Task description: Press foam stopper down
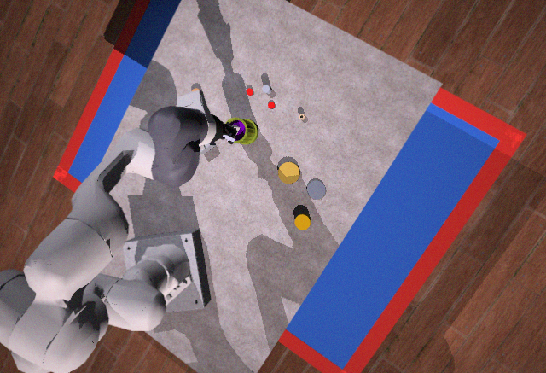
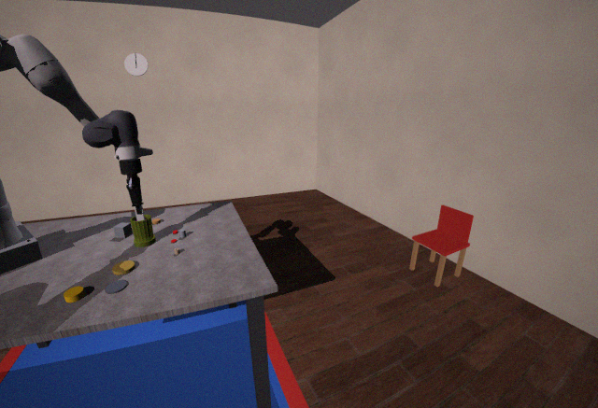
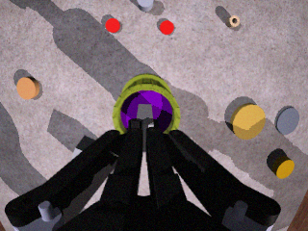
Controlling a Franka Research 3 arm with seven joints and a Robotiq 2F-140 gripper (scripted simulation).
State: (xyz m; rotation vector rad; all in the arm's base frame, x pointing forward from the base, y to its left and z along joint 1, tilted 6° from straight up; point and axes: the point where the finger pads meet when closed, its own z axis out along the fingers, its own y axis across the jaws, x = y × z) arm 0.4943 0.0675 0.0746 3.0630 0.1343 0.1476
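Jar [image 1: 252, 132] [image 2: 143, 232] [image 3: 116, 115], one: olive green, ribbed; upright on the counter [image 1: 361, 100] [image 2: 217, 268] [image 3: 202, 58], inward from the edges.

Foam stopper [image 1: 241, 130] [image 3: 153, 98], one: purple; seated in the jar's mouth, its visible top below the rim; hidden in the exterior view.

Jaws [image 1: 233, 131] [image 2: 139, 214], one pair: black, grey-tipped; clenched together, nothing grasped; pointing down into the jar's mouth, tips over the stopper. Contact with the foam cannot be made out.

Red discs [image 1: 270, 105] [image 2: 174, 241] [image 3: 166, 27], two: near the jar, one on either side of the line towards a small grey cylinder [image 1: 266, 89] [image 2: 181, 233] [image 3: 145, 4].

Tan ring-topped piece [image 1: 299, 116] [image 2: 177, 252] [image 3: 231, 22], one: small, nearer the counter corner closest to the red chair [image 2: 455, 222].

Yellow disc [image 1: 288, 172] [image 2: 123, 267] [image 3: 248, 121], one; flat grey disc [image 1: 316, 189] [image 2: 117, 287] [image 3: 287, 120], one; amber cylinder [image 1: 302, 222] [image 2: 74, 294] [image 3: 285, 168], one: grouped between the jar and the counter edge along the broad blue mat area [image 1: 397, 228] [image 2: 145, 370].

Orange cylinder [image 2: 155, 221] [image 3: 28, 88], one: well apart from that group, on the jar's other side.
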